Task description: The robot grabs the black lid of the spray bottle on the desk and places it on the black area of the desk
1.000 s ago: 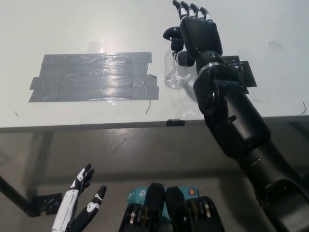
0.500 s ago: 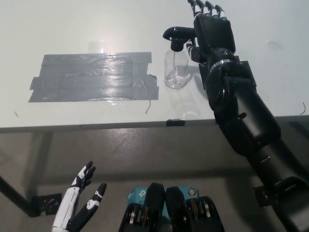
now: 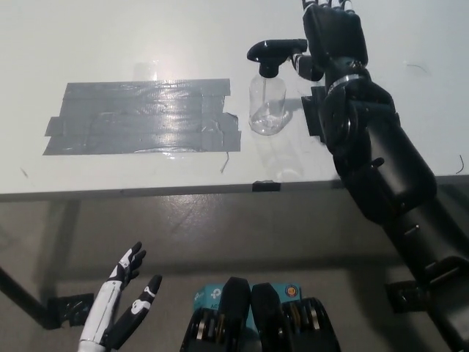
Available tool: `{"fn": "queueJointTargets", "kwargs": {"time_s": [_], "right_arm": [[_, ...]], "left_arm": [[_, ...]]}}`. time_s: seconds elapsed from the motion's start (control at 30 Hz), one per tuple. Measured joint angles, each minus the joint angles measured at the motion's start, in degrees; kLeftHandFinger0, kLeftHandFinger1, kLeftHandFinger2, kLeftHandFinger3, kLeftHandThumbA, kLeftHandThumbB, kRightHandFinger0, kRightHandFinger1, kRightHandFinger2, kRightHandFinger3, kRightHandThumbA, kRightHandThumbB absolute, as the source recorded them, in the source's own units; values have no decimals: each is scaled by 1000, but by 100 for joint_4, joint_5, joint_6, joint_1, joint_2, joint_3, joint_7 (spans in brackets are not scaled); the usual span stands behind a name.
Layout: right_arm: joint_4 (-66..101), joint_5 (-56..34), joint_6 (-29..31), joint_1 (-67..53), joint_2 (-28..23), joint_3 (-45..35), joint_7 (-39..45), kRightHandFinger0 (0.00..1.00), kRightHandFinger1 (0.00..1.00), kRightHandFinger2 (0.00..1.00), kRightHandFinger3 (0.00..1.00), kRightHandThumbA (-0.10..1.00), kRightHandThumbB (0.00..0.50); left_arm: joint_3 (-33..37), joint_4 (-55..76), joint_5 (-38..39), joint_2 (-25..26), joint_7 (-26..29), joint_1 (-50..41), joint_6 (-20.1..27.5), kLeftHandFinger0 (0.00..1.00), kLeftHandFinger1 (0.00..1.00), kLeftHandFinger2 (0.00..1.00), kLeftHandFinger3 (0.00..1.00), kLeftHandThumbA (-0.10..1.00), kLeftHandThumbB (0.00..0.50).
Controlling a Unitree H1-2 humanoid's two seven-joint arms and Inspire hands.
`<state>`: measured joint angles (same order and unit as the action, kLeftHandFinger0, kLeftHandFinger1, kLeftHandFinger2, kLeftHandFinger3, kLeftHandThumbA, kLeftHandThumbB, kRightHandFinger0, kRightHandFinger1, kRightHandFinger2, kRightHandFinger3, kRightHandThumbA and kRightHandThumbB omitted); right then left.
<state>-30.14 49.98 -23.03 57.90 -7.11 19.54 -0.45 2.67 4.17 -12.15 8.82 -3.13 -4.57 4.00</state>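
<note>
Standing upright on the white desk (image 3: pixel 110 37), the clear spray bottle (image 3: pixel 268 103) sits well in from the front edge, roughly midway across the part of the top that shows. Its black lid (image 3: pixel 275 53), a trigger sprayer head, is seated on the bottle's neck, with one end pointing toward the left side of the desk and the other toward the right.

The black right hand (image 3: pixel 333 40) is just beside the lid on its right, reaching up to the far edge of the picture, where the fingertips run out of view. The back of the hand faces the camera. Its thumb lies close against the right end of the lid, but whether it touches the lid cannot be told from this angle. The fingers extend straight and close nothing in; the hand holds nothing. The black forearm runs from the hand back over the front edge of the desk toward the lower right.

The black area (image 3: pixel 139 117), mostly hidden under the right wrist and forearm, lies on the desk to the right of the bottle. Its left end comes near the bottle's base but stays apart from it.

The white left hand (image 3: pixel 121 304) rests below the front edge of the desk, at the lower left, fingers spread and holding nothing.
</note>
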Motion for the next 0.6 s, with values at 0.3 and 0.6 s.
{"fn": "queueJointTargets", "kwargs": {"time_s": [0.3,0.6], "right_arm": [[-132,-15,-17,146,-12,94,124,1000,1000,1000,1000,840,486],[-334,-81,-18,233,-160,347,611,1000,1000,1000,1000,863,500]], "left_arm": [[1,8,-6,10,-31,69,-43,1000,1000,1000,1000,803,31],[1,12,-6,18,-48,120,-54,1000,1000,1000,1000,808,17]]}}
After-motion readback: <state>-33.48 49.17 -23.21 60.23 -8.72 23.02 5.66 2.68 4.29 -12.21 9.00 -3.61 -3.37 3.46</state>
